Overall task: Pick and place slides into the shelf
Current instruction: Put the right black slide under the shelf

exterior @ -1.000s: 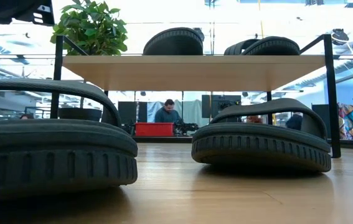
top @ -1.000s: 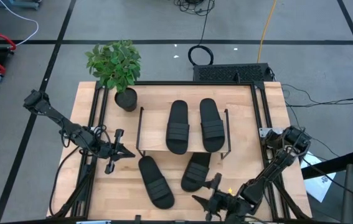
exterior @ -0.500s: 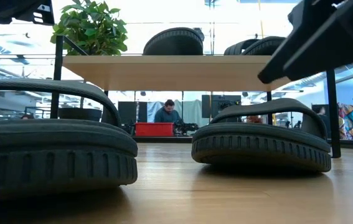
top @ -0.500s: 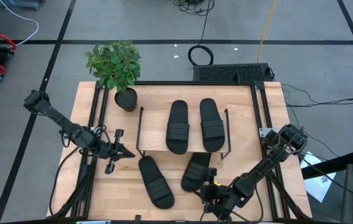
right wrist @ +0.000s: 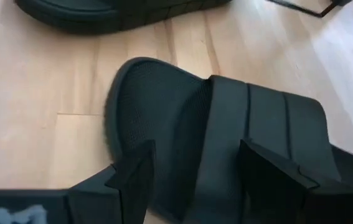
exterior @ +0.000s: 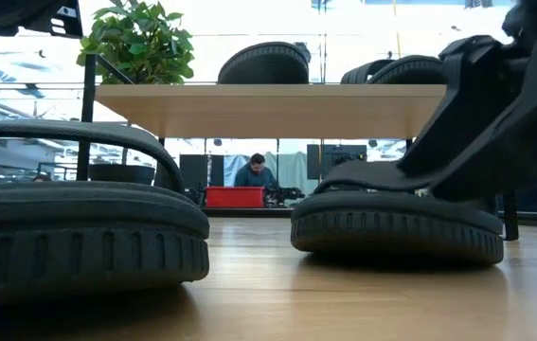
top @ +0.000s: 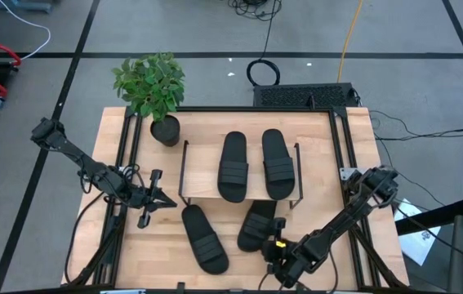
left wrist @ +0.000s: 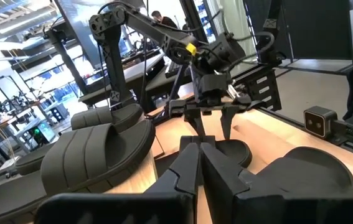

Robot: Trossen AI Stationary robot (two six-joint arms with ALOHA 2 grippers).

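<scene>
My left gripper [top: 162, 199] waits at the left middle of the high view, just off the shelf's [top: 207, 189] left edge, its fingers pressed together and holding nothing; that arm stretches in from the table's [top: 321, 175] left edge, forearm raised and level.

Going right, two slides lie side by side on the shelf's top board in the centre of the frame. Below it, a third slide [top: 203, 238] lies bare on the table, clear of both arms.

Right of that is the slide [top: 257, 226] I am after, its far end tucked under the shelf's front edge. My right gripper [top: 282, 255] hovers at its near end, lower centre-right, fingers [right wrist: 136, 174] part open, one over the open end and the other over the ribbed strap [right wrist: 257, 143], and not yet pinching. To do this well, I judge I should sink until both fingers pass the strap's edges, close squarely across it instead of on the sole rim, then lift straight before swinging, so the toe clears the shelf frame. That arm folds down steeply from the middle of the table's right edge, its wrist pitched toward the table.
</scene>
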